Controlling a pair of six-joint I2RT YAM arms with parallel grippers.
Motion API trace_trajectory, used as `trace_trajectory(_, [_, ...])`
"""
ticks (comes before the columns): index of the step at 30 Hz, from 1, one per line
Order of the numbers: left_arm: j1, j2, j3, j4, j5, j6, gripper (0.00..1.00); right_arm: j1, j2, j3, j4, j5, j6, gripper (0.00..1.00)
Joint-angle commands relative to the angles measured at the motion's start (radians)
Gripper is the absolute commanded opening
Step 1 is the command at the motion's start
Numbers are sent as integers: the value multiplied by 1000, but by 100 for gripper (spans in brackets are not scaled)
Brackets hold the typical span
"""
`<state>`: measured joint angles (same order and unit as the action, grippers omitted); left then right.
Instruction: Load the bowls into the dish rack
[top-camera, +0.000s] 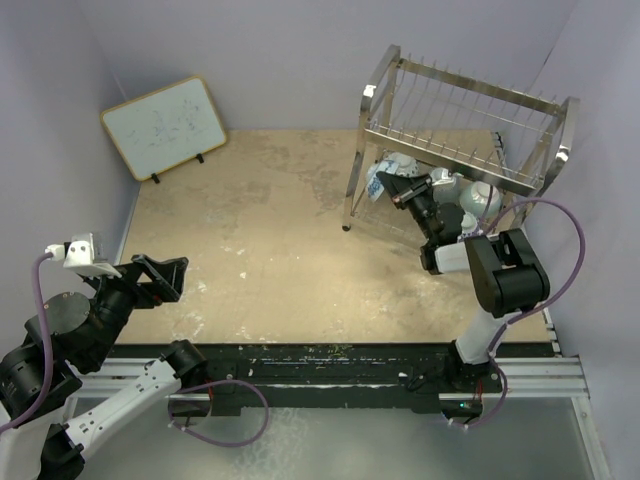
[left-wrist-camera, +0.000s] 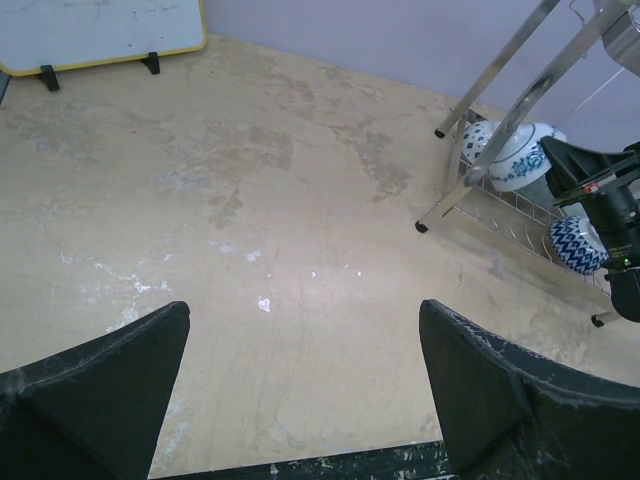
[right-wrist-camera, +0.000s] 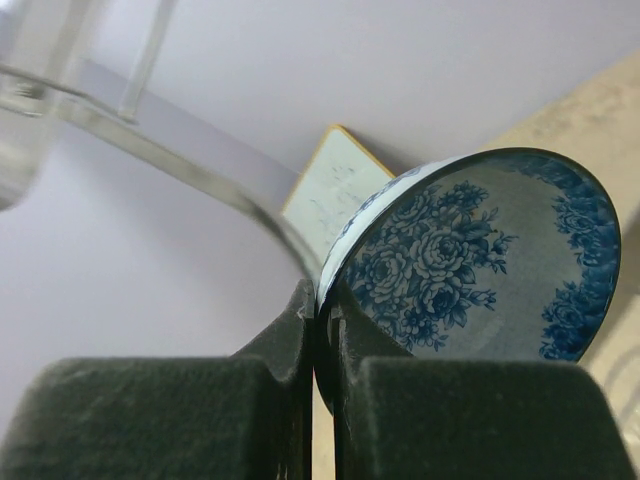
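The silver wire dish rack (top-camera: 470, 110) stands at the far right. My right gripper (top-camera: 402, 186) reaches into its lower tier and is shut on the rim of a blue-and-white flowered bowl (right-wrist-camera: 470, 260), held on edge at the tier's left end (top-camera: 383, 177). That bowl also shows in the left wrist view (left-wrist-camera: 520, 155). A second blue-and-white bowl (left-wrist-camera: 577, 245) sits further right in the lower tier. Two pale bowls (top-camera: 482, 197) sit behind my right arm. My left gripper (top-camera: 160, 275) is open and empty at the near left, high over the table (left-wrist-camera: 303, 310).
A framed whiteboard (top-camera: 165, 125) leans against the far-left wall. The rack's tubular legs (left-wrist-camera: 450, 190) stand on the tan tabletop (top-camera: 270, 230). A rack tube (right-wrist-camera: 180, 160) passes close above my right gripper. The rack's upper tier holds no bowls.
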<state>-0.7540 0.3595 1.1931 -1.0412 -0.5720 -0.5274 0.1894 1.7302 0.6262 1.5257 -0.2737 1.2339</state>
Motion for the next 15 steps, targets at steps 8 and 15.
trace_trajectory(8, [-4,7,25,8,-13,30,99,-24,134,-22,386,94,33,0])
trace_trajectory(15, [-4,11,14,13,-19,36,99,-50,164,-24,395,112,9,0])
